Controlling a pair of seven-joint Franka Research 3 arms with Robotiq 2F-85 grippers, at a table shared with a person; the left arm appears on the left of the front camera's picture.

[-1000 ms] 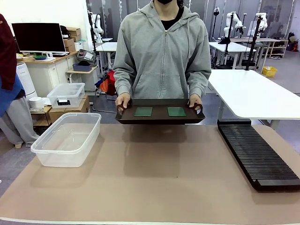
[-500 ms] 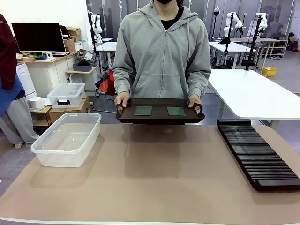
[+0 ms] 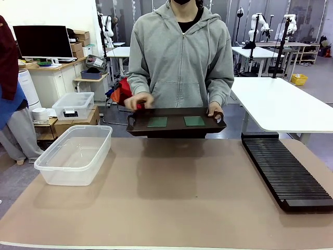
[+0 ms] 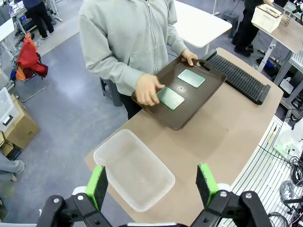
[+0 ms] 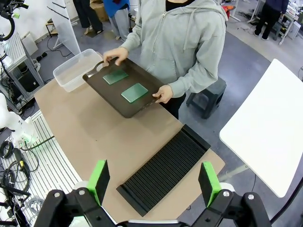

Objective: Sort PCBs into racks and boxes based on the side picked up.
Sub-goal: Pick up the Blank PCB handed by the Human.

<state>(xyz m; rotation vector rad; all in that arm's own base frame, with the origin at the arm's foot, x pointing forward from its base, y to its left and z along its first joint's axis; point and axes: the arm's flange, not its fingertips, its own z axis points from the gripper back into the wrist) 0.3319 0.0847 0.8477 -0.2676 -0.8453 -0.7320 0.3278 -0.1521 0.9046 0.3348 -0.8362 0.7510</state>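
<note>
Currently, the person holds a dark tray [image 3: 177, 130] level at the table's [image 3: 171, 203] 12 o'clock edge, so the green board [image 3: 157, 122] and second board [image 3: 194, 121] lie flat within reach. One hand [image 3: 215, 111] grips the 3 o'clock handle; the other hand [image 3: 139, 100] hovers over the 9 o'clock end, probably to pick a board. The clear tub [image 3: 67, 174] waits at 9 o'clock, the slotted rack [image 3: 286, 172] at 3 o'clock. The left gripper [image 4: 151, 177] and right gripper [image 5: 154, 177] hang high, fingers spread, empty.
</note>
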